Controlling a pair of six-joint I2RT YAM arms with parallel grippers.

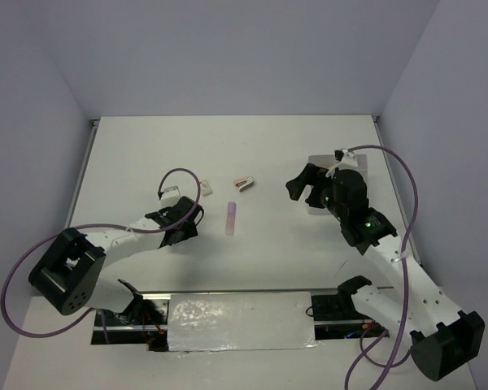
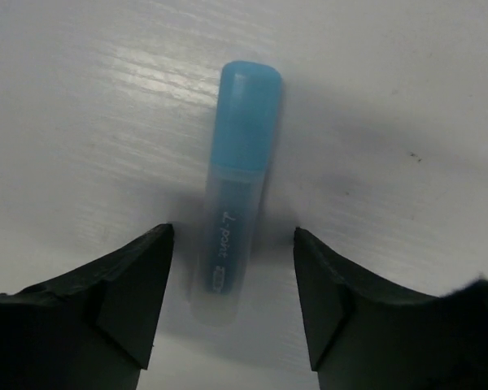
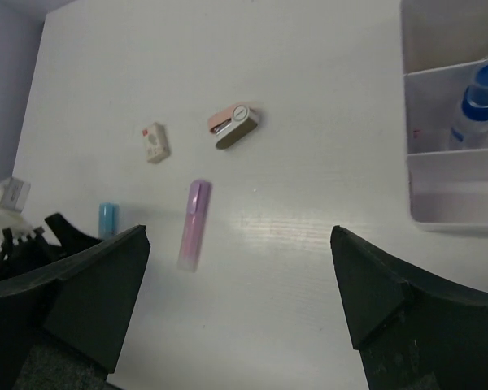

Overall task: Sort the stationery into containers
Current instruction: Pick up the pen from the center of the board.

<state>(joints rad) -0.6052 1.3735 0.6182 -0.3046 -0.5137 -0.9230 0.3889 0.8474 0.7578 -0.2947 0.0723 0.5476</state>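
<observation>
Blue marker (image 2: 240,154) lies beneath left pincer (image 2: 231,234), hidden overhead.

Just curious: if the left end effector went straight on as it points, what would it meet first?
Probably the blue marker, which lies framed by the open left end effector; beneath it, the table.

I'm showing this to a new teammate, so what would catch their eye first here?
The left gripper, jaws open, has a finger on either side of a blue marker lying on the white table. A purple marker lies mid-table, and the containers at the right hold a blue-white tube.
</observation>
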